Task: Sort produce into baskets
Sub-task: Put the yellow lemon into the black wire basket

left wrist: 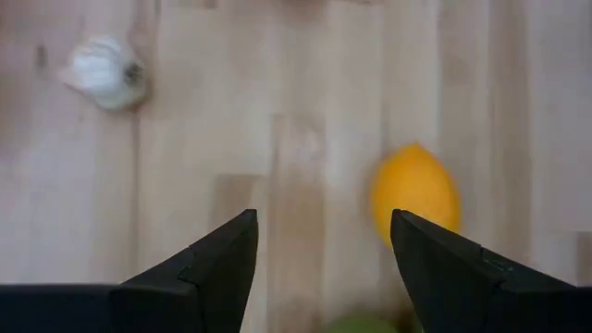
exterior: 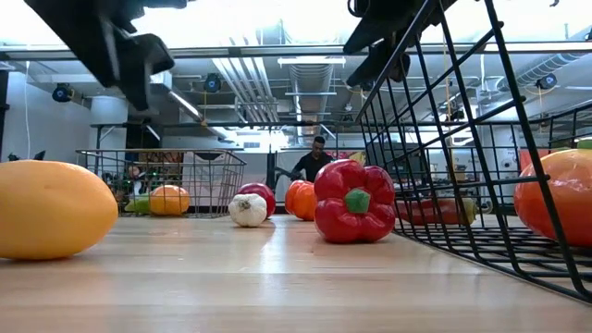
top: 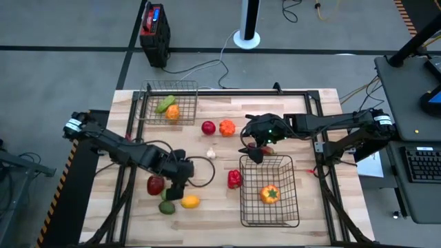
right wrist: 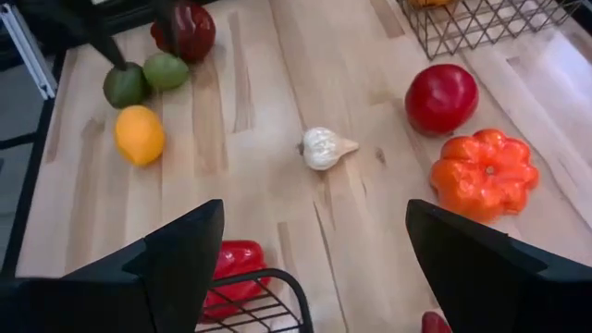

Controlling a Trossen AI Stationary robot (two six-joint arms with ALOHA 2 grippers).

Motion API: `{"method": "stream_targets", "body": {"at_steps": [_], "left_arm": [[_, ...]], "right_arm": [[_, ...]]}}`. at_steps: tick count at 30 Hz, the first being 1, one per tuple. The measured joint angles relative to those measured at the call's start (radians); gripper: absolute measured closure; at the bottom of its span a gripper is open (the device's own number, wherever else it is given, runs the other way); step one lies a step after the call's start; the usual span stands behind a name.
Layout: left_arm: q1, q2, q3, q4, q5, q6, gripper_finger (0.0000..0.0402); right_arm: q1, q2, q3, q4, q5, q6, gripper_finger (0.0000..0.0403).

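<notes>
Wooden tabletop [top: 220, 207] on a grey floor, seen from above. Smaller basket [top: 169, 103] at far left, holding a green piece [top: 164, 105] and an orange piece [top: 173, 112]. Larger basket [top: 269, 191] at near right, holding an orange pepper [top: 269, 194]. Loose on the wood: red apple [top: 208, 127], orange pumpkin [top: 227, 127], white garlic [top: 211, 153], red pepper [top: 235, 179], dark red piece [top: 156, 184], green pair [top: 167, 207], yellow lemon [top: 190, 202]. Left gripper [top: 176, 189] above the near-left cluster; right gripper [top: 256, 150] over the far rim of the larger basket. Sorting judged early: three pieces binned, most still out.

Low view, level with the table: lemon [exterior: 51, 208] nearest at left, red pepper [exterior: 354, 202] beside the larger basket's wire wall [exterior: 444, 157], garlic [exterior: 247, 210] farther back, smaller basket [exterior: 162, 183] far left. Person in the room behind.

Left wrist view: fingers [left wrist: 217, 264] part open, nothing between; lemon [left wrist: 416, 192] just beyond one tip, garlic [left wrist: 104, 72] well apart.

Right wrist view: fingers [right wrist: 185, 264] spread, empty, above the basket rim [right wrist: 250, 301]; apple [right wrist: 441, 98], pumpkin [right wrist: 483, 173] and garlic [right wrist: 324, 148] ahead on the wood.
</notes>
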Motion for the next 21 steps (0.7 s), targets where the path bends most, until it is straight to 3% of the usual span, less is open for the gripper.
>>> {"method": "stream_targets", "body": {"at_steps": [8, 21], "left_arm": [[-0.125, 0.021, 0.001, 0.044, -0.006, -0.169, 0.0173], [-0.222, 0.12, 0.001, 0.075, 0.017, -0.343, 0.0173]], "right_arm": [[0.041, -0.001, 0.066, -0.177, 0.015, 0.077, 0.0069], [0.063, -0.001, 0.1, -0.213, 0.019, 0.055, 0.0071]]}}
